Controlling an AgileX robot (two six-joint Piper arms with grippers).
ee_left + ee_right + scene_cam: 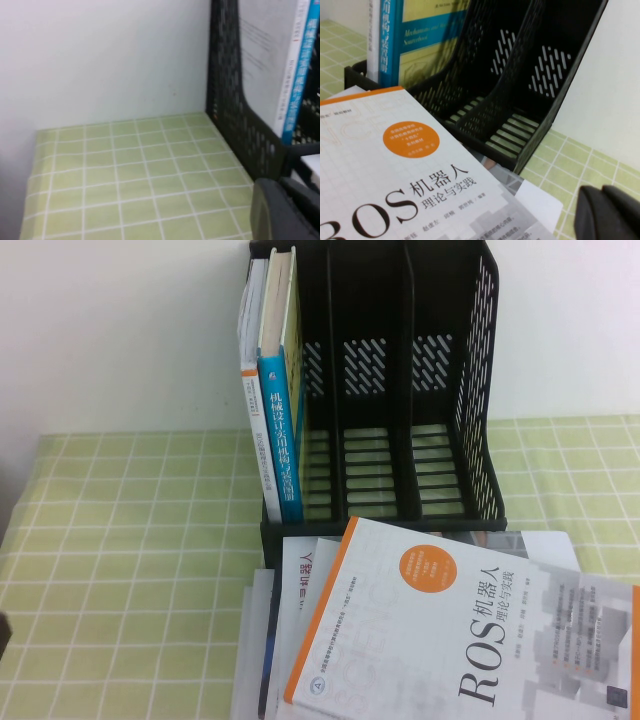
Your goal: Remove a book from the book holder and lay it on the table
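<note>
The white ROS book (450,630) with the orange spine edge lies flat, cover up, on a pile of other books on the green gridded table (130,540), just in front of the black book holder (400,390). It fills the near part of the right wrist view (385,170). My right gripper (605,215) is shut and empty, over the table beside the book's corner, near the holder (520,100). My left gripper (285,210) is shut and empty, well above the table by the holder's left outer wall (235,115). Neither gripper shows in the high view.
The holder's left slot holds an upright blue-spined book (278,430) and a white book (250,420); the other two slots are empty. Other white books (300,590) lie under the ROS book. A pale wall stands behind the holder. Open cloth (135,170) lies left of the holder.
</note>
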